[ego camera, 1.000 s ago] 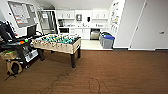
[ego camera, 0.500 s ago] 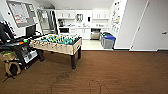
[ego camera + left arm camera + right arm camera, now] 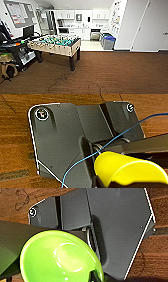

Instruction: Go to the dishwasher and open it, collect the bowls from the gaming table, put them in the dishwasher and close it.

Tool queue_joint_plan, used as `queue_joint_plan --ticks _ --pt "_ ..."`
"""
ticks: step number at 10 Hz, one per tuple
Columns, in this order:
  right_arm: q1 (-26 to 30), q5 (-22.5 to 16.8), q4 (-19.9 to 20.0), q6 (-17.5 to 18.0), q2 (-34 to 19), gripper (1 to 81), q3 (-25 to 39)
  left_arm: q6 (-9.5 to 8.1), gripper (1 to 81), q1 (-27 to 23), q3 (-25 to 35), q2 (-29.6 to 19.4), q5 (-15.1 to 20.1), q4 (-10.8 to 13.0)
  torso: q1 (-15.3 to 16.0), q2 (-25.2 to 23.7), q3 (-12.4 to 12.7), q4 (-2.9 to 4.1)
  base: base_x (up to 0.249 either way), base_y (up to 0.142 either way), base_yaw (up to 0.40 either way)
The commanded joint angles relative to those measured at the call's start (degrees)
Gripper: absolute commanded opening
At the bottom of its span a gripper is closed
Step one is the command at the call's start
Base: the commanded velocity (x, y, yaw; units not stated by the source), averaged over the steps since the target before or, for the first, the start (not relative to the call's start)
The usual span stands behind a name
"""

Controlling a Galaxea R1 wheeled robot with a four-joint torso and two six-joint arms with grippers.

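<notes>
A yellow bowl (image 3: 127,169) hangs over the brown wood floor in the left wrist view, with my left gripper (image 3: 105,182) shut on its rim. Over the same floor in the right wrist view is a bright green bowl (image 3: 60,258), its edge clamped by my right gripper (image 3: 96,276). The dishwasher (image 3: 95,34) sits under the white kitchen counter far ahead, too small to tell how its door stands. The gaming table is ahead on the left.
A foosball table (image 3: 56,43) stands ahead on the left. Beside it is a dark desk (image 3: 15,47) with a monitor. Blue-lidded bins (image 3: 108,41) line the kitchen's right side. A white wall (image 3: 130,25) and door (image 3: 152,27) close off the right.
The head view has shifted only slightly. The bowls stay in both grippers.
</notes>
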Motion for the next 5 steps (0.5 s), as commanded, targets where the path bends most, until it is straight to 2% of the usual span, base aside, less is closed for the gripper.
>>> queue_joint_plan --ticks 1,5 --pt "1.86 -2.64 -0.73 -0.22 0.13 1.0 0.48 0.37 1.0 -1.62 -0.12 -0.55 2.03 0.36 0.00 0.00 0.00 0.00 0.124 -0.084 0.000" --pt "2.04 -2.65 -1.17 -0.22 0.48 1.0 0.48 0.45 1.0 -1.54 -0.12 -0.64 2.03 0.36 -0.02 -0.02 0.00 0.00 0.124 -0.084 0.000"
